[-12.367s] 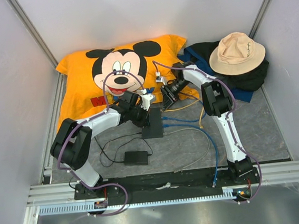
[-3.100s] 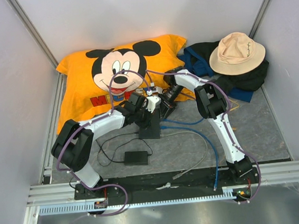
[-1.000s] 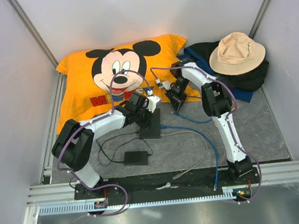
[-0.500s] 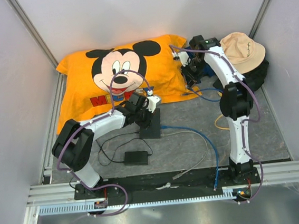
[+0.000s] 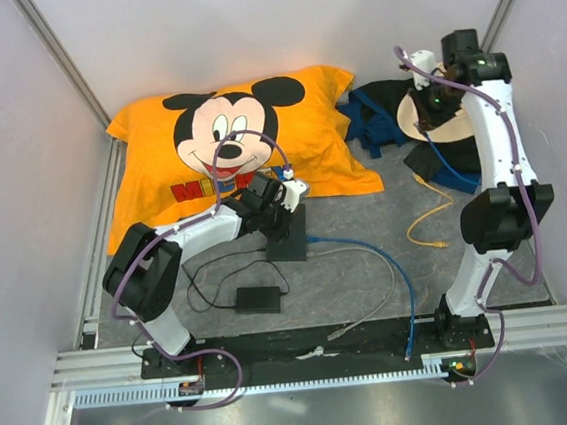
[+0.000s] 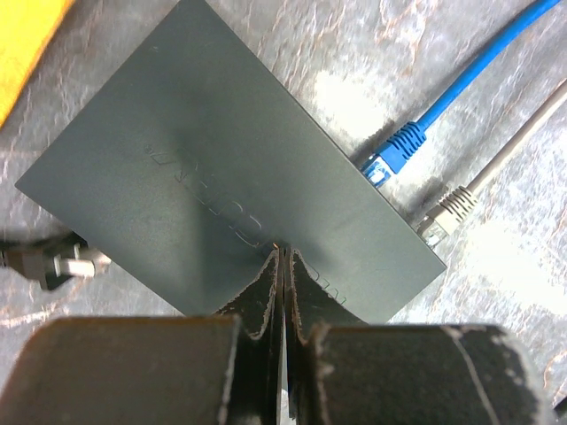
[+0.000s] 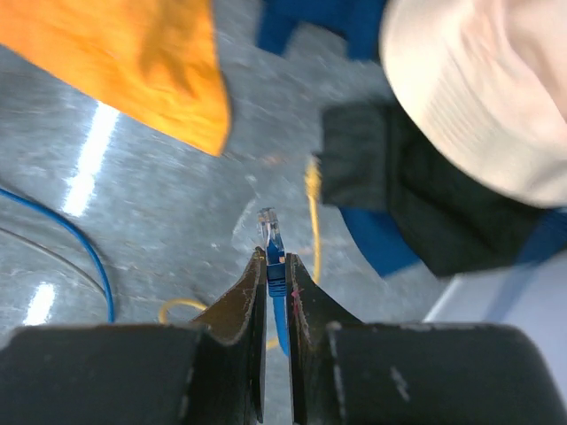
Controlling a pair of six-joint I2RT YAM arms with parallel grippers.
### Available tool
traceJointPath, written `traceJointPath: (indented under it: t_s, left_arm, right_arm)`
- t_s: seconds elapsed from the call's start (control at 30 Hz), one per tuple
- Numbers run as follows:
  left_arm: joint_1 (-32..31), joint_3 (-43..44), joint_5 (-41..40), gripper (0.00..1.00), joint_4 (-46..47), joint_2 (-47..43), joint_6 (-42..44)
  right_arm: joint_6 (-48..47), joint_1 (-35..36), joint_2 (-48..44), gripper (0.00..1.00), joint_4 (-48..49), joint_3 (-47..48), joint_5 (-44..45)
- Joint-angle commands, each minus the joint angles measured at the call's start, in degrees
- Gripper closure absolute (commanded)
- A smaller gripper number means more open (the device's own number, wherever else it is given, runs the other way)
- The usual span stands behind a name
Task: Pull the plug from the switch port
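Note:
The switch (image 5: 288,234) is a flat black box on the grey mat, also in the left wrist view (image 6: 221,168). My left gripper (image 5: 281,205) is shut and empty, its tips (image 6: 282,254) pressed on the switch's top. A blue plug (image 6: 394,152) and a grey plug (image 6: 447,208) sit at the switch's socket edge. My right gripper (image 5: 434,106) is raised at the far right by the hat, far from the switch. In the right wrist view it (image 7: 277,258) is shut on a blue cable plug (image 7: 273,241), whose clear tip sticks out past the fingers.
An orange Mickey pillow (image 5: 227,143) lies behind the switch. A beige hat (image 5: 454,106) rests on dark clothes (image 5: 384,112) at the back right. A loose yellow cable (image 5: 430,220), blue cable (image 5: 395,272), grey cable (image 5: 372,299) and black power brick (image 5: 257,298) lie on the mat.
My right arm swung up and to the right, away from the switch, carrying the blue plug with its cable trailing. The left gripper stayed on the switch.

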Motion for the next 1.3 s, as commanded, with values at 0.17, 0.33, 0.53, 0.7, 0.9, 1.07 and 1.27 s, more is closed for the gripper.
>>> traceJointPath:
  t_s: [0.17, 0.33, 0.53, 0.7, 0.9, 1.07, 1.27]
  left_arm:
    - [-0.98, 0.26, -2.67, 0.98, -3.39, 5.91, 2.79]
    - [-0.98, 1.05, -2.67, 0.98, -3.48, 6.53, 2.62]
    - [-0.98, 1.22, -2.76, 0.98, -3.48, 6.35, 3.14]
    - [-0.89, -0.27, -3.99, 0.98, -2.87, 4.60, 4.55]
    - [-0.89, -1.59, -4.43, 0.98, -2.34, 3.10, 5.16]
    - [-0.89, -1.33, -4.61, 0.98, -2.43, 3.28, 5.69]
    - [-0.89, -1.24, -4.26, 0.98, -2.43, 3.63, 6.74]
  right_arm:
    - [1.71, -7.94, -7.51, 1.00, 1.84, -18.37, 0.04]
    - [3.12, -8.12, -8.84, 1.00, 4.55, -29.73, -2.24]
    - [5.23, -9.79, -2.78, 1.00, 11.15, -34.85, -5.23]
    - [7.34, -8.39, 3.63, 1.00, 12.04, -26.07, -6.56]
    - [7.69, -2.06, 6.71, 1.00, 11.51, -22.45, -5.94]
    - [7.96, -0.74, 9.00, 0.75, 11.77, -23.24, -3.14]
    - [5.32, -1.35, 7.25, 0.31, 10.02, -18.87, -6.28]
